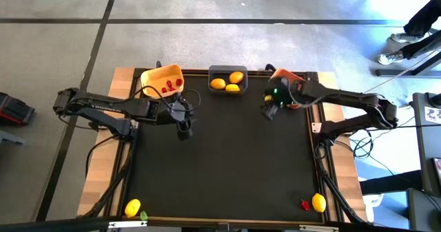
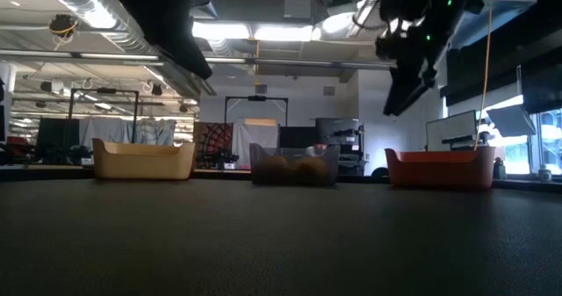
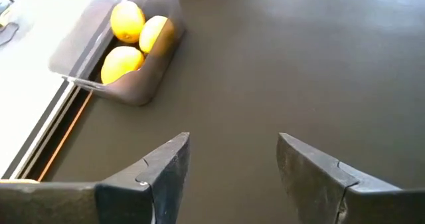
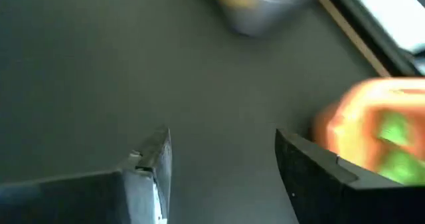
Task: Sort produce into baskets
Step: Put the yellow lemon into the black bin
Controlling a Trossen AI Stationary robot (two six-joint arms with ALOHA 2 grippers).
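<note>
at bottom right of the high view, lone yellow lemon (image 1: 318, 203): likely light, hard, slippery, best pinched across the middle. left gripper (image 3: 229, 167) and right gripper (image 4: 222, 161) both spread wide, empty.

A black mat (image 1: 227, 163) covers the wooden table (image 1: 102, 184), whose pale edge strips show along both sides. The table stands on a grey floor (image 1: 207, 39) crossed by dark lines. At the far right, a person's legs and pale shoes (image 1: 396, 47) reach into the overhead view. A dark case with red trim (image 1: 14, 115) lies on the floor to the left. Behind the table, the level view shows ceiling lights (image 2: 263, 32), ducts (image 2: 79, 15) and what may be a monitor (image 2: 446, 136).
</note>
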